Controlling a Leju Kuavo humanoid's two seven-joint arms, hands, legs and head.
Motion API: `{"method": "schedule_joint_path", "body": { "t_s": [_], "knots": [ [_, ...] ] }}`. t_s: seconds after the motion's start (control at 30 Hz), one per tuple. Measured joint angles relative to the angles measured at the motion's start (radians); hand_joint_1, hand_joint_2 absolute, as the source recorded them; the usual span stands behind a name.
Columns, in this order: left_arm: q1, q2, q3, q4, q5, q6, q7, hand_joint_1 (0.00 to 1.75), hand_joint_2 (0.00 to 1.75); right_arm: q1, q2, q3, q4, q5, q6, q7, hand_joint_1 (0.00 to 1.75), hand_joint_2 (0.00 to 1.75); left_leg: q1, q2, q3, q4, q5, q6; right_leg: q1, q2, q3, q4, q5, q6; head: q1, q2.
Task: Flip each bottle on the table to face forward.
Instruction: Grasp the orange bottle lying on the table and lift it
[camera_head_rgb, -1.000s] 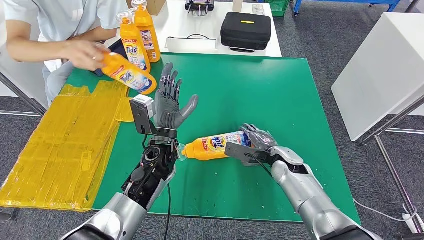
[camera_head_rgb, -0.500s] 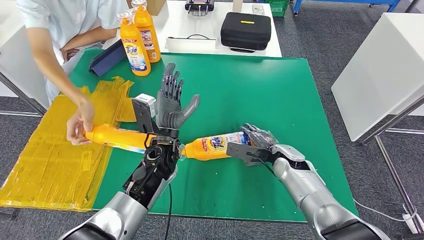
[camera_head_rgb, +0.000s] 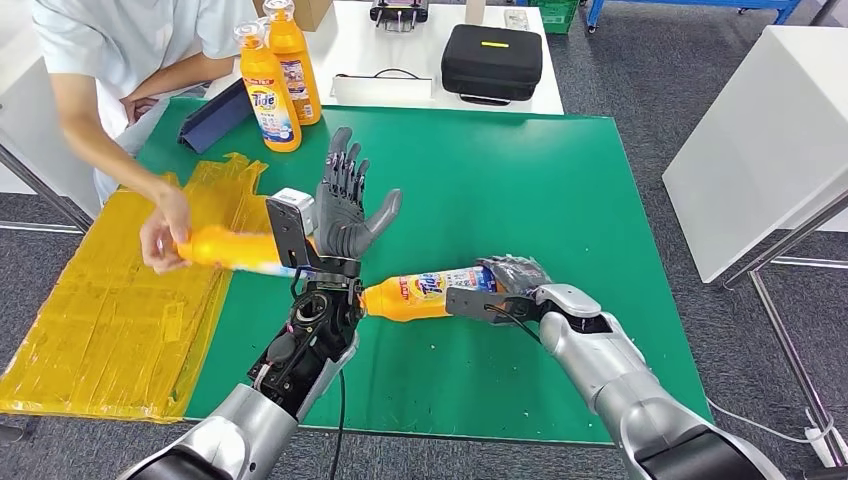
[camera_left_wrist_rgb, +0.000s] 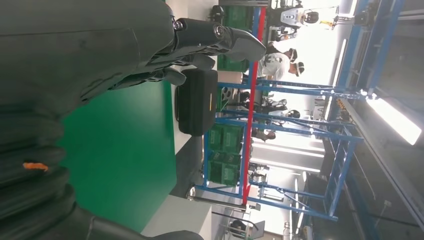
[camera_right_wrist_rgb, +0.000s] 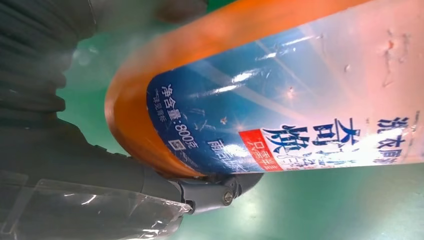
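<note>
An orange Tide bottle (camera_head_rgb: 425, 293) lies on its side on the green mat (camera_head_rgb: 520, 190), cap toward my left arm. My right hand (camera_head_rgb: 510, 283) grips its base; the right wrist view shows the blue label of this bottle (camera_right_wrist_rgb: 280, 100) close up against my fingers (camera_right_wrist_rgb: 210, 192). My left hand (camera_head_rgb: 347, 208) stands upright above the mat, fingers spread, holding nothing; in the left wrist view its fingers (camera_left_wrist_rgb: 200, 37) point over the mat. A person's hand (camera_head_rgb: 163, 232) holds a second orange bottle (camera_head_rgb: 235, 249) on its side just left of my left wrist. Two bottles (camera_head_rgb: 278, 75) stand upright at the mat's back left.
Crumpled yellow plastic sheet (camera_head_rgb: 120, 310) covers the left side. A black case (camera_head_rgb: 492, 60) and a white tray (camera_head_rgb: 383, 88) sit on the white table behind. A dark folder (camera_head_rgb: 215, 115) leans at the mat's back left corner. A white table (camera_head_rgb: 760, 130) stands to the right.
The person brought a third bottle down from the air to lie beside my left wrist. My right hand has tightened on the lying bottle and nudged it slightly left. My left hand stays raised.
</note>
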Motion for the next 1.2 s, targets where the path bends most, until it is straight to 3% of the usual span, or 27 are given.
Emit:
{"method": "schedule_joint_path", "body": {
  "t_s": [0.73,1.0,1.2],
  "knots": [
    [0.004,0.002,0.0,0.0,0.008,0.007,-0.008,0.0,1.75,-0.024,0.004,0.006,0.022,-0.006,-0.004,-0.028,1.75,1.75,0.0,0.0,0.0,0.0,0.0,0.0,0.0,0.0,0.0,0.0,0.0,0.0,0.0,0.0],
    [0.011,0.014,0.0,0.0,0.009,0.007,-0.015,0.0,1.75,-0.023,0.0,0.004,0.021,-0.026,-0.075,-0.066,1.75,1.75,0.0,-0.001,0.0,0.0,0.0,0.0,0.0,0.0,0.0,0.0,0.0,0.0,0.0,0.0],
    [0.016,0.023,0.0,-0.008,0.003,0.006,-0.011,0.0,1.75,0.012,-0.038,-0.007,-0.036,-0.044,-0.134,-0.099,1.75,1.75,0.0,-0.001,0.0,0.0,0.0,0.0,0.0,0.0,0.0,0.0,0.0,0.0,0.0,0.0]
  ]
}}
